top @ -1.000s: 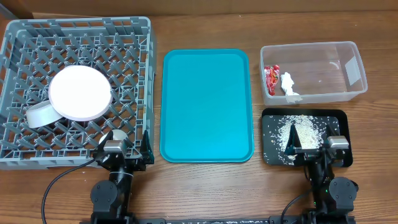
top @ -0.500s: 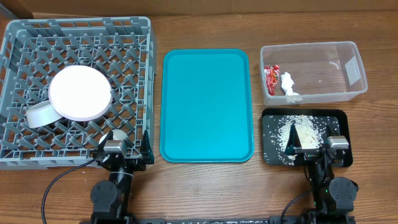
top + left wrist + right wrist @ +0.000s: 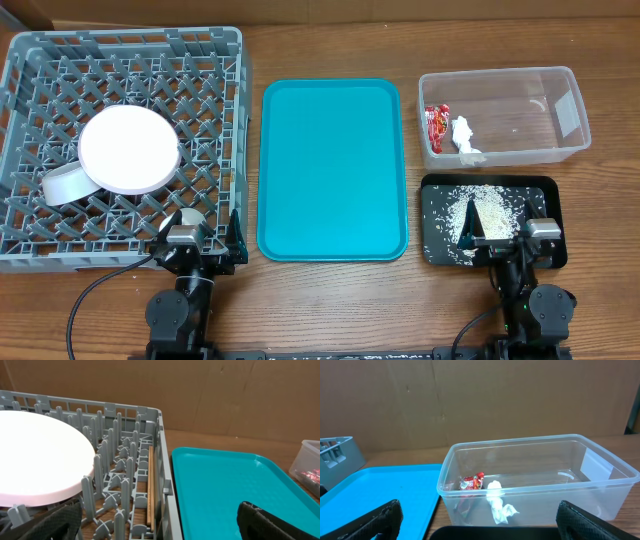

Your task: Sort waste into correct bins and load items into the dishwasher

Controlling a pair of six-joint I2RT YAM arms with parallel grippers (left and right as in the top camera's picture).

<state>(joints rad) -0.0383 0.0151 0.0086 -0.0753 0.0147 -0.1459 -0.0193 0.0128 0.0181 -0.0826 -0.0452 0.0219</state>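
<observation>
The grey dish rack point(image 3: 30, 60) holds a white plate point(image 3: 128, 150), a white cup point(image 3: 66, 184) on its side, a white bowl, and two chopsticks point(image 3: 150, 485) along its right wall. The clear tub point(image 3: 570, 100) holds the red wrapper point(image 3: 437, 124) and white tissue point(image 3: 463, 135); both also show in the right wrist view, the wrapper point(image 3: 471, 481) beside the tissue point(image 3: 497, 502). The black tray point(image 3: 545, 190) holds rice grains point(image 3: 478, 210). My left gripper point(image 3: 204, 240) is open and empty at the rack's front right corner. My right gripper point(image 3: 505, 240) is open and empty at the black tray's front edge.
A flat teal serving tray point(image 3: 333, 170) lies bare between the rack and the bins. A brown cardboard wall point(image 3: 470, 400) stands behind the table. The bowl is partly in view under my left gripper; the second plate is not in view.
</observation>
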